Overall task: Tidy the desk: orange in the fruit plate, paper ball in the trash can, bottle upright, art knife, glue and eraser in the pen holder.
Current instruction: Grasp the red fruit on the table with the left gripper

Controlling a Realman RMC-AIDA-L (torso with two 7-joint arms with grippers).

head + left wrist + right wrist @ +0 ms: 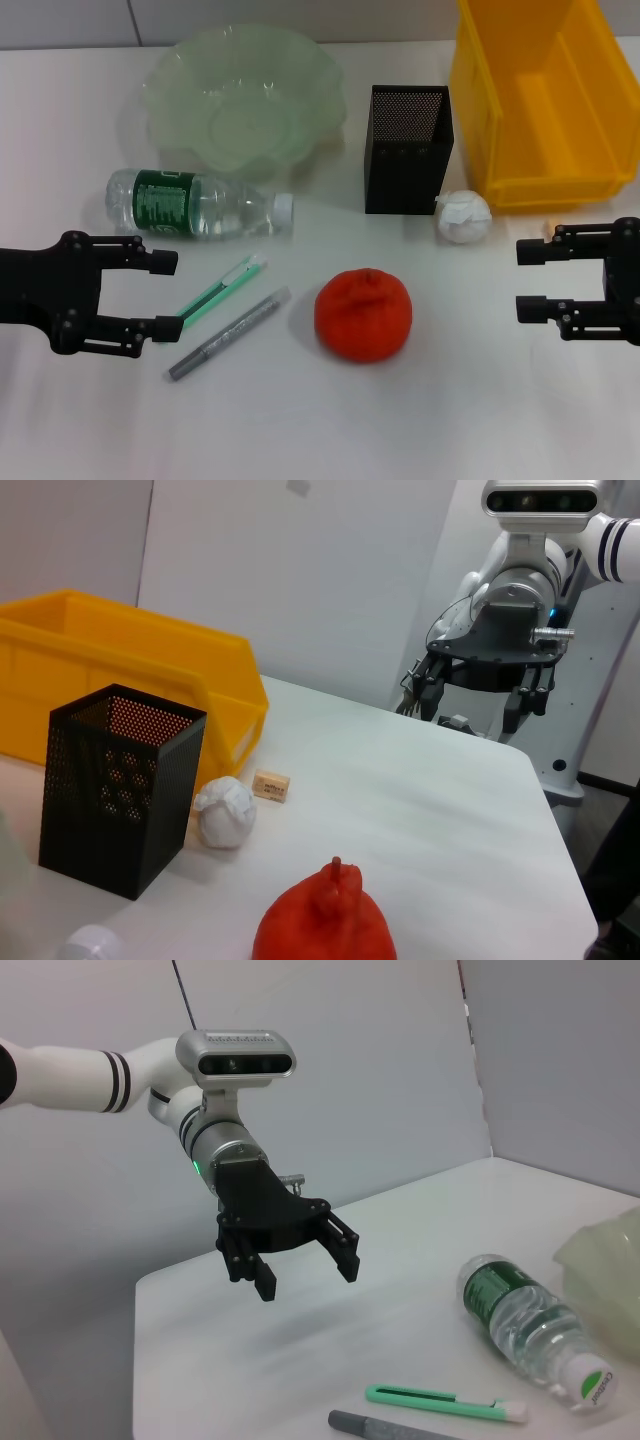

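Orange (363,314) sits mid-bench, fruit plate (243,100) well behind it. We note left end effector (167,294) and right end effector (530,280) both open, holding nothing. Risk, in our judgement: the round orange rolling from an off-centre pinch.

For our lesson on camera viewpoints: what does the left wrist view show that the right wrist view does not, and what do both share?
Only the left wrist view shows the orange, paper ball, eraser, pen holder, yellow bin and the open right gripper. Only the right wrist view shows the art knife, glue stick, fruit plate and the open left gripper. Both share the white table and the lying bottle.
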